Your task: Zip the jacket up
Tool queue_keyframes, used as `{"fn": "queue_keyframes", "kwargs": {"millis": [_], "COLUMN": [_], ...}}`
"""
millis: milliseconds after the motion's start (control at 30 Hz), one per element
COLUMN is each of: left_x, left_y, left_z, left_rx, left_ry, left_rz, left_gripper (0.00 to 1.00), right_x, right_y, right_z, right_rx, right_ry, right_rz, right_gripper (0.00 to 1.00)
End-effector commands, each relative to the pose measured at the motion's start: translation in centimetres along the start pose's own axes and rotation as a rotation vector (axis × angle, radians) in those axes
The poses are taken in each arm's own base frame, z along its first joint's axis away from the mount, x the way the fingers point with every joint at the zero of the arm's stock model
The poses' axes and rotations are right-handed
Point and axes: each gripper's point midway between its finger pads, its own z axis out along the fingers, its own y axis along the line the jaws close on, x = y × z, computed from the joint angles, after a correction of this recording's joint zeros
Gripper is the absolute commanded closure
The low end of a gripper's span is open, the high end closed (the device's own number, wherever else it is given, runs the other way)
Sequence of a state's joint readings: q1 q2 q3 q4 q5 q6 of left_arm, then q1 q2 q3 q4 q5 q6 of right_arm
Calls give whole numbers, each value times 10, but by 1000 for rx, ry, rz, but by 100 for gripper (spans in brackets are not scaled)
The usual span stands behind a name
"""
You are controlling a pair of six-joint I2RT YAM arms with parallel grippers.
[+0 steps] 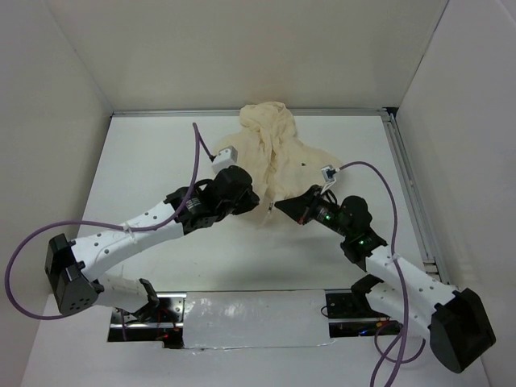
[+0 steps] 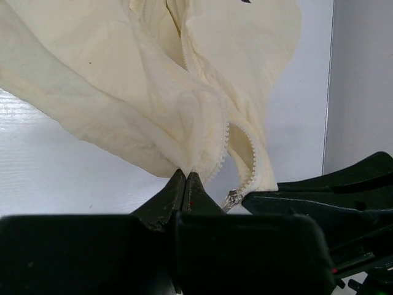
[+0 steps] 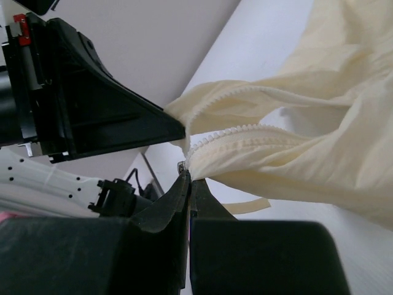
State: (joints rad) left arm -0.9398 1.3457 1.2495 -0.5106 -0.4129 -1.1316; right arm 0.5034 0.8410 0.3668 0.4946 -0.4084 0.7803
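The cream jacket (image 1: 278, 153) lies bunched at the back middle of the white table, its bottom hem toward the arms. My left gripper (image 1: 260, 207) is shut on the hem of the jacket's left front (image 2: 153, 104), just beside the zipper teeth. My right gripper (image 1: 280, 205) is shut on the bottom end of the other zipper edge (image 3: 245, 144), well above the table. The small metal zipper pull (image 2: 232, 200) hangs at the bottom of that edge, next to the right fingers (image 2: 319, 193). The two zipper rows are apart above the pull.
White walls enclose the table on three sides. A metal rail (image 1: 411, 193) runs along the right edge. A loose cream strip (image 3: 242, 206) hangs under the hem. Purple cables (image 1: 200, 145) loop over both arms.
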Motion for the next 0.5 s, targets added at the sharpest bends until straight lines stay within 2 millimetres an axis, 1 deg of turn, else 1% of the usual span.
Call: {"fn": "queue_keyframes", "kwargs": {"millis": [0,133,200,300,467], "left_x": [-25,-31,-29,-28,-28], "left_y": [-29,-26,-22,-22,-20], "left_z": [-9,-7,-6,-5,-5], "left_rx": [127,93,78,102,100], "left_ry": [-107,-129,-126,-134,-140], "left_rz": [-102,-135,-161,-156,-174], "left_gripper": [100,100,100,100,100], "right_x": [-12,-14,-15,-12,-9], "right_y": [32,30,26,21,20], "right_z": [5,10,12,14,15], "right_rx": [-175,-170,-146,-125,-122], "right_ry": [-36,-38,-39,-29,-22], "right_rz": [-4,-13,-18,-15,-1], "right_gripper": [100,100,100,100,100]}}
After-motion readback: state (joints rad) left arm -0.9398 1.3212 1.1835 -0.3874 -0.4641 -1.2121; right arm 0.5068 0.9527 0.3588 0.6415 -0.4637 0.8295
